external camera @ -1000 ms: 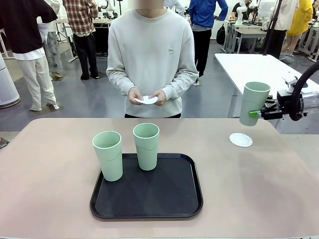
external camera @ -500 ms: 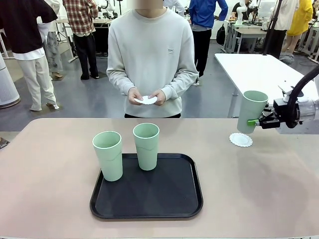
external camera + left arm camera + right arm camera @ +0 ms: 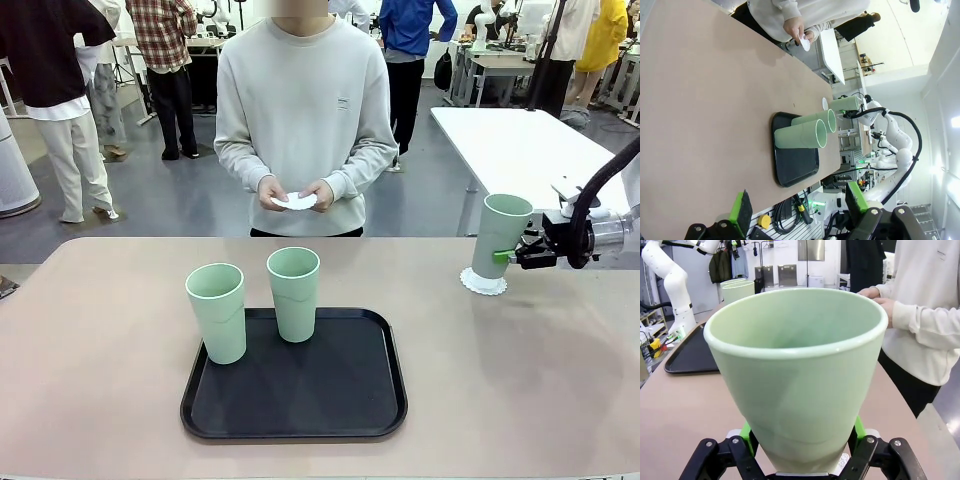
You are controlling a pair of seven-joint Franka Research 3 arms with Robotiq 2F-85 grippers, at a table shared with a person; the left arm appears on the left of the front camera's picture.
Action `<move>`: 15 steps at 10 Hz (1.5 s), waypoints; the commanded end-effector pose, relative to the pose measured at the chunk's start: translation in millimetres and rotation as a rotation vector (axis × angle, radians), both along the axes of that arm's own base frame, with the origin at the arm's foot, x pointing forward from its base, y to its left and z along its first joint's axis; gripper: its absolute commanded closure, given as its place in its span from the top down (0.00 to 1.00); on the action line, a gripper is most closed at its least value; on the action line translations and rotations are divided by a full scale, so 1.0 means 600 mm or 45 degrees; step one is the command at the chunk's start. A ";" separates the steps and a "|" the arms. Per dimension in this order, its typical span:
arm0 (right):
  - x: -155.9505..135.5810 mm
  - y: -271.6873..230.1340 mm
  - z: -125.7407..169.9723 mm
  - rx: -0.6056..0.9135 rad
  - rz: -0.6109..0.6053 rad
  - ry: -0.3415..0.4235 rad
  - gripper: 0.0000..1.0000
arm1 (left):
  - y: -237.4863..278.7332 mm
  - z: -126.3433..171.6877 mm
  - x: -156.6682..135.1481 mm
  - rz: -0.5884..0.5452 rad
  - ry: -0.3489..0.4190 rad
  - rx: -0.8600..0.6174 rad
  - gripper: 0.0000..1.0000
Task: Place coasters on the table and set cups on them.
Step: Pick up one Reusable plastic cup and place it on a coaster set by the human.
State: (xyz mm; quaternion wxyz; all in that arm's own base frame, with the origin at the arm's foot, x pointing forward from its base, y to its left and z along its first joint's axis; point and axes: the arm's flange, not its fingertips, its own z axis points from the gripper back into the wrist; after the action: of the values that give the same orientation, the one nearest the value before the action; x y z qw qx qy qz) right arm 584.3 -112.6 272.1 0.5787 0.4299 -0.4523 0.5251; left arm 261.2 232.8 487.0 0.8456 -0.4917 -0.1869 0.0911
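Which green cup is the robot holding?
The cup at the far right, by the white coaster: the right end effector is shut on it. The other two cups stand untouched on the black tray.

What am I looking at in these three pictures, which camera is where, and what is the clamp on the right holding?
All three pictures show one moment. The front view looks across the pinkish table at a person; two robot arms work from the camera's side. The other two pictures come from cameras on the arms' wrists, looking along each gripper's fingers. The right gripper is shut on a mint-green cup, held upright over a white coaster; whether the cup touches it is hard to tell. The left gripper is open and empty. A left cup and a right cup stand on a black tray. The person's hands hold a second coaster.
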 end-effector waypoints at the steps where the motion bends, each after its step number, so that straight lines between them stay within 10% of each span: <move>1: 0.019 -0.006 -0.006 -0.020 0.007 0.019 0.83 | 0.001 0.002 -0.003 -0.002 -0.014 -0.017 1.00; 15: 0.061 -0.004 -0.058 -0.038 -0.053 0.113 0.83 | 0.001 0.002 -0.003 -0.002 -0.014 -0.017 1.00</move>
State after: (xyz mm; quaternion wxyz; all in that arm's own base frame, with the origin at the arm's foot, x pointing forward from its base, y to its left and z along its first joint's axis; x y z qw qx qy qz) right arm 610.8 -114.6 237.0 0.6041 0.4349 -0.4324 0.5090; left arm 261.2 232.8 487.0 0.8455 -0.4918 -0.1868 0.0911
